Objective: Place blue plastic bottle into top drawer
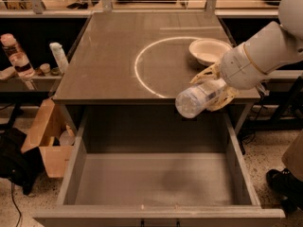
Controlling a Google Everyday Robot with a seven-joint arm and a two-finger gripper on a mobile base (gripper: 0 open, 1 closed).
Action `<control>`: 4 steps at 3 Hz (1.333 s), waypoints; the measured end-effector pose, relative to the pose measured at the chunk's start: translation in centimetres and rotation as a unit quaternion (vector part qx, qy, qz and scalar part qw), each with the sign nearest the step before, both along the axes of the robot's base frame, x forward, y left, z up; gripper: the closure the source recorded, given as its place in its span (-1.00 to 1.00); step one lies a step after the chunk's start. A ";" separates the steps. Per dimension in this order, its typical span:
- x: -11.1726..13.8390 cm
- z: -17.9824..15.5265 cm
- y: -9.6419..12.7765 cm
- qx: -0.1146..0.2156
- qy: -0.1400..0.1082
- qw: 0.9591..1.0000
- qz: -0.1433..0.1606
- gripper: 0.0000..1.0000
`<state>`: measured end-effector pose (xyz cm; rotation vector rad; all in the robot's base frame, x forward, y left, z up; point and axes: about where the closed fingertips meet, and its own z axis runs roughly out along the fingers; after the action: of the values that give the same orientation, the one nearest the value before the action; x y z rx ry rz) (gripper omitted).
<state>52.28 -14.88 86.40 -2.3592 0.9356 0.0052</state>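
The blue plastic bottle [199, 98] is clear and ribbed and lies on its side in my gripper [215, 90], its base pointing toward the camera. My gripper is shut on the bottle and holds it in the air over the table's front edge, above the back right part of the open top drawer [156, 178]. The drawer is a wide shallow grey tray pulled out toward the camera, with nothing in it. My white arm [265, 51] comes in from the upper right.
A white bowl [209, 50] stands on the table [118, 56] at the right, inside a white painted circle [156, 65]. Left of the table are a pink-capped bottle [16, 56], an opaque white bottle [58, 56] and a wooden box [47, 141]. A person's shoe [284, 183] is at the lower right.
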 end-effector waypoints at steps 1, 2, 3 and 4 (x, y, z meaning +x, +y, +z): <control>-2.1 -0.4 -0.7 0.006 0.014 0.999 -0.035 1.00; -3.5 -0.6 -0.9 0.012 0.022 0.998 -0.056 1.00; -4.5 -0.8 -0.7 0.020 0.028 0.997 -0.068 1.00; -4.4 -0.9 -0.6 0.018 0.028 0.997 -0.067 1.00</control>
<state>47.92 -15.44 85.53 -2.2689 1.1109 0.0340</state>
